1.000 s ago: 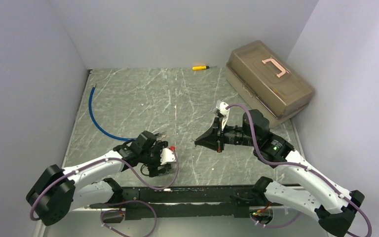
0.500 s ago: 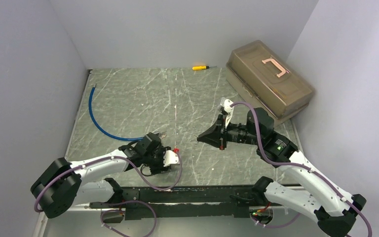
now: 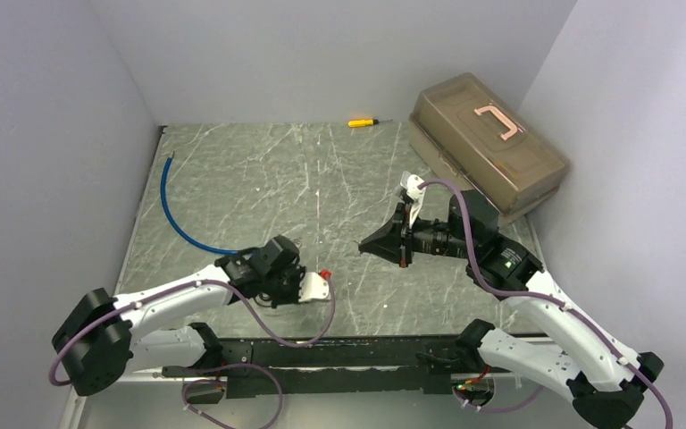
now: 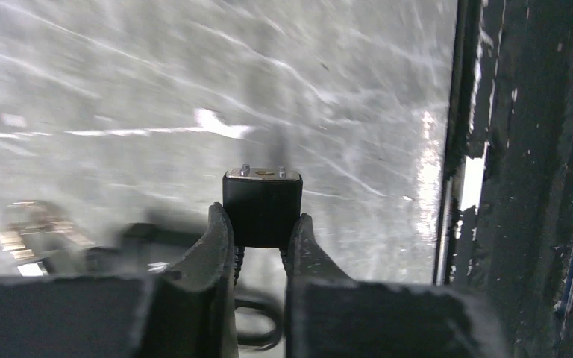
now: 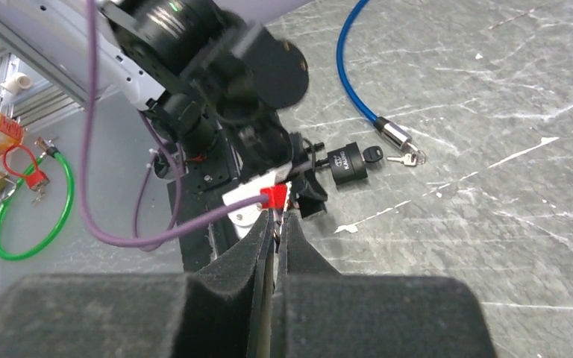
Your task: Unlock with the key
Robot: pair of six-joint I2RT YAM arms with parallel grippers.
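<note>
Inventory, as I see it from the remote station:

- Left gripper [image 4: 262,227]: clenched on a small black block with two metal pins, one finger [image 4: 220,239] pressed to each side of it. It sits low over the table [image 3: 259,179], at the near edge and left of centre, beside the black base rail.
- Key [image 5: 374,154]: black head, right against the padlock's far end. I cannot tell whether it is seated in the lock. A small spare key [image 5: 408,158] lies just beyond it.
- Blue cable [image 3: 168,210]: curves along the table's left side, its metal end near the keys.
- Right gripper [image 5: 277,224]: clenched tight, holding nothing, poised above the table right of centre and pointing toward the left arm.
- Toolbox [image 3: 487,143]: far right corner, lid down.
- Screwdriver [image 3: 362,121]: against the back wall.
</note>
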